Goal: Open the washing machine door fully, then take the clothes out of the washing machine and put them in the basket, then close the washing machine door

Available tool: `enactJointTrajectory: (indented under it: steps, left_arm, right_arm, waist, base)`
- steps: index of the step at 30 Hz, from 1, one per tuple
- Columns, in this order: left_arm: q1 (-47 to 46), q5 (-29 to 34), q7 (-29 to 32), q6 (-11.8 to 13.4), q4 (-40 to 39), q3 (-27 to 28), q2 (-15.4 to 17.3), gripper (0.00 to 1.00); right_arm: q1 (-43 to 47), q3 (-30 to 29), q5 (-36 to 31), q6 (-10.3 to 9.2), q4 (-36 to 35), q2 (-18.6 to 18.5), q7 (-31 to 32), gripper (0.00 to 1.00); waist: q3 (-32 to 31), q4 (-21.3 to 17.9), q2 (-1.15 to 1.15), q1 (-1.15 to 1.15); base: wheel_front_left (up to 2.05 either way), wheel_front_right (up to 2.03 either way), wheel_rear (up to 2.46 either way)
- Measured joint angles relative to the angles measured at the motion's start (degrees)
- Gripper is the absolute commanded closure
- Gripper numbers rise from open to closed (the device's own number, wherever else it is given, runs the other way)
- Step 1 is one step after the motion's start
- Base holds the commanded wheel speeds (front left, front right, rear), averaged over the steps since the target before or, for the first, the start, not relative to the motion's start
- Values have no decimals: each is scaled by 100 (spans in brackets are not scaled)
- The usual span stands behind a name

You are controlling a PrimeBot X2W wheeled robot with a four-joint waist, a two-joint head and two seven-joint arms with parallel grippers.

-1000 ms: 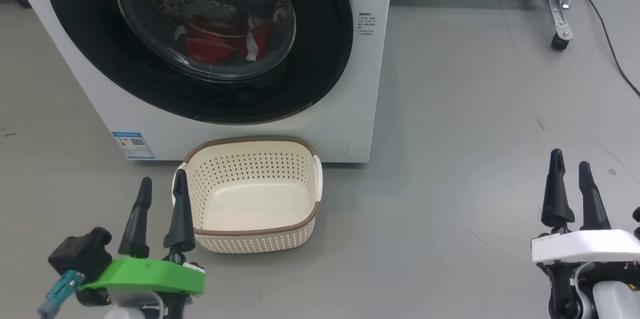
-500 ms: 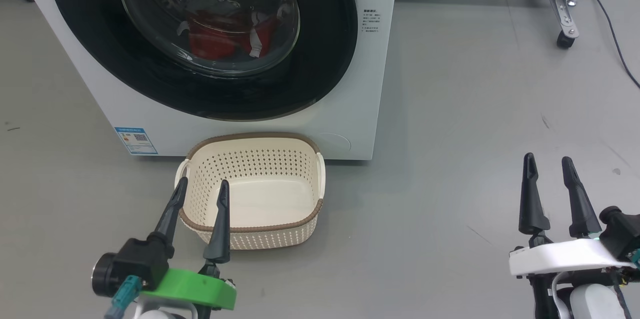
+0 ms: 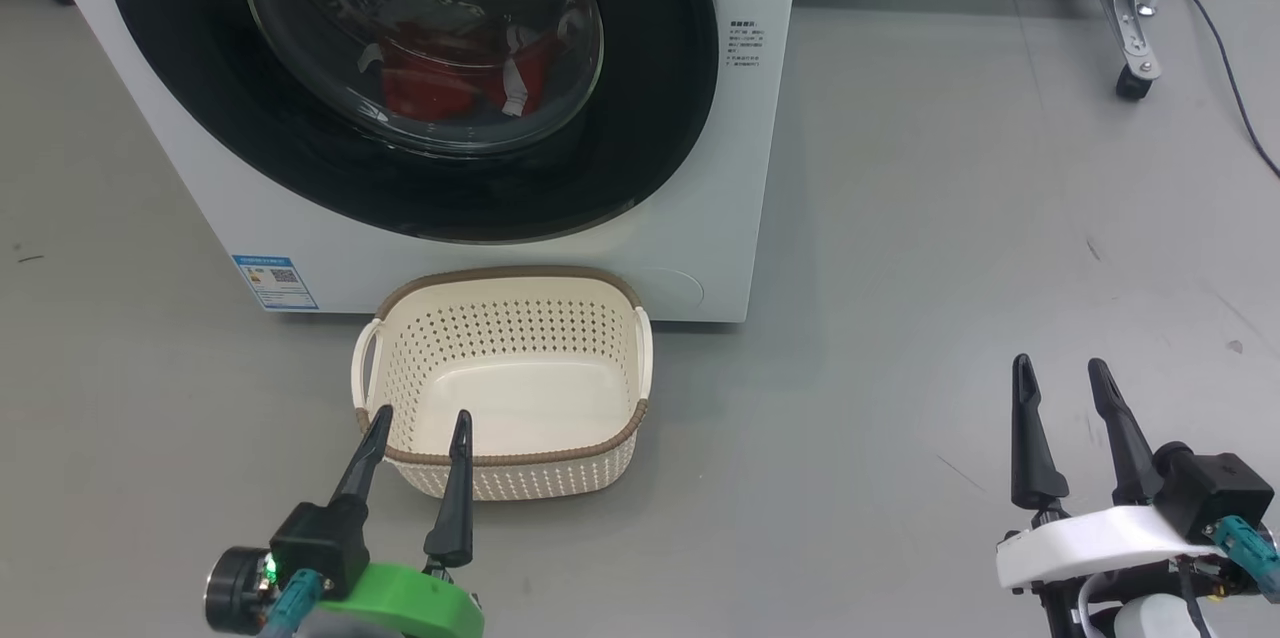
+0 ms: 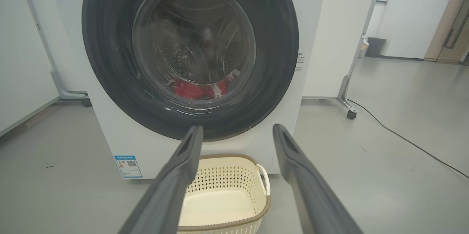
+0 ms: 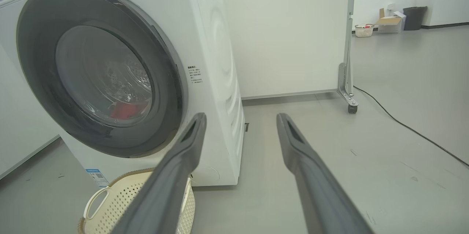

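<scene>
The grey floor (image 3: 900, 218) carried the white washing machine (image 3: 725, 218), and the cream basket (image 3: 520, 478) sat empty on it just in front of the machine's base. Off to the right, well apart from both, a metal frame's caster (image 3: 1132, 86) stood on the floor and a black cable (image 3: 1228, 73) trailed across it.

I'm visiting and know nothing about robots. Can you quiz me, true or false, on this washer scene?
1. The washing machine door is shut. True.
2. The basket is empty. True.
3. Red fabric lies on the floor. False: the clothes are inside the washing machine, behind the glass.
4. The left end effector and right end effector are both open. True.
5. The basket sits atop the machine. False: it stands on the floor, below the door.
</scene>
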Motion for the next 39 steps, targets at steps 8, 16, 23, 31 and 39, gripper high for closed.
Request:
enactJointTrajectory:
  steps: [8,16,23,31,39]
  left_arm:
    - [4,-76,0,148,280,-22,2,0]
    - [-2,-144,0,212,359,-29,2,0]
    - [-11,-190,0,244,450,-57,3,0]
    - [-15,-189,0,268,485,-82,3,0]
    - [-15,-180,0,270,522,-93,3,0]
  right_arm:
    - [1,32,-9,-49,232,5,0,0]
    - [-5,32,-15,-90,328,10,0,0]
    - [-17,32,-41,-91,381,16,0,0]
    - [-118,30,-48,-90,399,22,0,0]
    - [-118,30,-31,-90,474,37,0,0]
  waist:
    - [0,-20,0,0]
    - [-8,-25,0,0]
    - [-31,-16,0,0]
    - [-58,-12,0,0]
    - [-92,-15,0,0]
  base:
    - [0,0,0]
    - [0,0,0]
    - [0,0,0]
    - [0,0,0]
    - [0,0,0]
